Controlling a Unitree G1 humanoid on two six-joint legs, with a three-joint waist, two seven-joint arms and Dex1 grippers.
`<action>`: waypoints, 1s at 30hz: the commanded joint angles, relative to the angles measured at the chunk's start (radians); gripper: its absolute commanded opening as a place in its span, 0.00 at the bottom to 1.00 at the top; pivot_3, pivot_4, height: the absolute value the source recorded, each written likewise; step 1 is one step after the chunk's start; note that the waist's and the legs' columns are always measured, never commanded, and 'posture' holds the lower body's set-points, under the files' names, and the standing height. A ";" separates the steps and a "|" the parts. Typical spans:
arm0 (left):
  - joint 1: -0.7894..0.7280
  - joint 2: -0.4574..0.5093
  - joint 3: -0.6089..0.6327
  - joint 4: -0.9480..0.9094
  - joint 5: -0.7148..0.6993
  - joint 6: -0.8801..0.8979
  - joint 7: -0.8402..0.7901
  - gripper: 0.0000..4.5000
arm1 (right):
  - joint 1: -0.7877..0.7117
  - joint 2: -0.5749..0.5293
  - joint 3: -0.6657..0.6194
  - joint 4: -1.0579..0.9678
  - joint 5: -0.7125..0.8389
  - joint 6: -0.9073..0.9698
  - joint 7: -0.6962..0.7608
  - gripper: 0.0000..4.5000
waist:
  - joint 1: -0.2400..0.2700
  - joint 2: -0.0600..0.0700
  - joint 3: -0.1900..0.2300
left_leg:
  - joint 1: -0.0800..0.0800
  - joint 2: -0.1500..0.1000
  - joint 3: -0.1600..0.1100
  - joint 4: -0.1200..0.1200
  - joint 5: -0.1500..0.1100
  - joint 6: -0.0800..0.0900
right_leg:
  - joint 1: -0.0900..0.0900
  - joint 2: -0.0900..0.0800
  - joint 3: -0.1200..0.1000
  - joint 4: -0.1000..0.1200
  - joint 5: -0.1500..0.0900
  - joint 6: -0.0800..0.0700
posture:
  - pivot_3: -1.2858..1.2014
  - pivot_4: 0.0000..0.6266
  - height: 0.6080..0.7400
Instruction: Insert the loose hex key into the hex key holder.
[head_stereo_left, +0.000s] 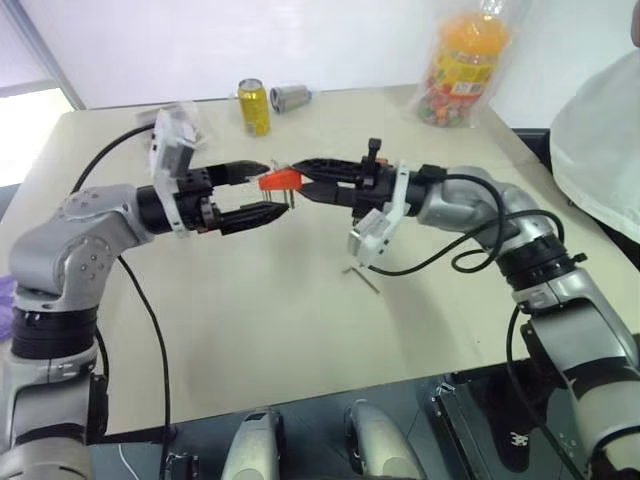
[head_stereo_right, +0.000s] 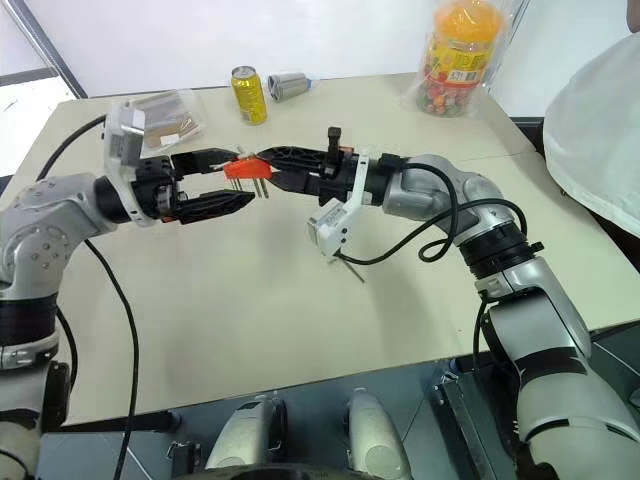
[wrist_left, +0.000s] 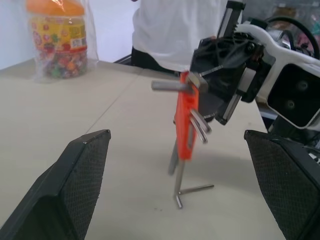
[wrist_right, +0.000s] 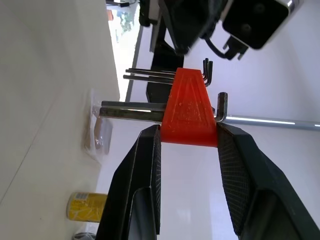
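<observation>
Pinching hex key holder (head_stereo_left: 281, 180), right tool (head_stereo_left: 300, 181) mid-table

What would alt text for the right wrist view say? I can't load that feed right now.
The right tool is shut on the hex key holder, an orange-red wedge with several dark keys running through it, held up above the beige table. A yellow can and a clear plastic packet lie on the table behind.
</observation>
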 joint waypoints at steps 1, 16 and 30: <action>-0.024 0.001 0.022 -0.024 -0.028 0.011 -0.005 1.00 | -0.008 -0.009 -0.035 -0.030 0.049 -0.006 0.026 0.23 | 0.000 0.000 0.000 | 0.000 0.000 0.000 0.000 0.000 0.000 | 0.000 0.000 0.000 0.000 0.000 0.000 | 0.52 0.24 1.00; 0.008 -0.005 0.040 -0.051 -0.062 0.015 0.023 0.88 | 0.006 0.005 -0.042 -0.047 0.081 0.001 0.079 0.23 | -0.001 0.000 0.000 | 0.000 0.000 0.000 0.000 0.000 0.000 | 0.000 0.000 0.000 0.000 0.000 0.000 | 0.52 0.24 1.00; 0.020 -0.052 0.019 -0.048 -0.051 0.004 0.044 0.00 | 0.047 0.004 -0.056 -0.140 0.124 0.049 0.140 0.23 | 0.008 0.000 0.000 | 0.000 0.000 0.000 0.001 0.000 0.000 | 0.000 0.000 0.000 0.000 0.000 0.000 | 0.52 0.24 1.00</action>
